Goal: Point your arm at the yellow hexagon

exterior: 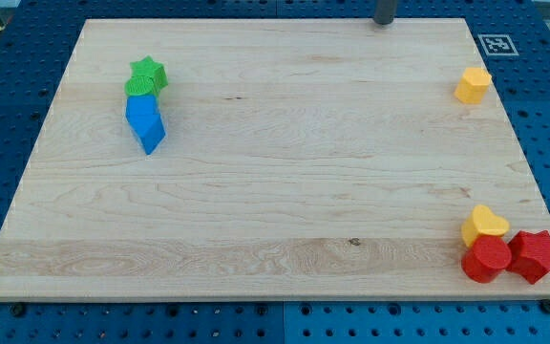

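The yellow hexagon (472,84) stands near the board's right edge, toward the view's top. My tip (384,21) is at the board's top edge, to the left of and above the hexagon, well apart from it. Only the rod's lower end shows; the rest is cut off by the frame's top.
The wooden board (275,191) lies on a blue pegboard table. A green star (148,75) and a blue block (145,122) touch at the upper left. A yellow heart (484,224), red cylinder (486,259) and red star (535,254) cluster at the lower right. A marker tag (497,44) sits off the top right corner.
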Robot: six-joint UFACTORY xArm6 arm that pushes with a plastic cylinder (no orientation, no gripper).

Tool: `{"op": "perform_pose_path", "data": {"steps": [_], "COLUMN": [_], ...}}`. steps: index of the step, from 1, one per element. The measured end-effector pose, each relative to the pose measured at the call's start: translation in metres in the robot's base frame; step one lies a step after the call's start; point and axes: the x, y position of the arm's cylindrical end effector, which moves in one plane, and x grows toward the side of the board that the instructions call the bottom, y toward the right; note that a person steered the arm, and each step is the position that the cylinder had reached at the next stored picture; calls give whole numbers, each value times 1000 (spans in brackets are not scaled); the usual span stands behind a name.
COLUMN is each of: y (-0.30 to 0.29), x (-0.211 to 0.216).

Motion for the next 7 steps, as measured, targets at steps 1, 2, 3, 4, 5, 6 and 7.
{"op": "perform_pose_path", "data": {"steps": [1,2,3,4,5,6,7], "y": [3,5,6,8,12,23,55], "x": [0,0,0,0,0,0,11]}}
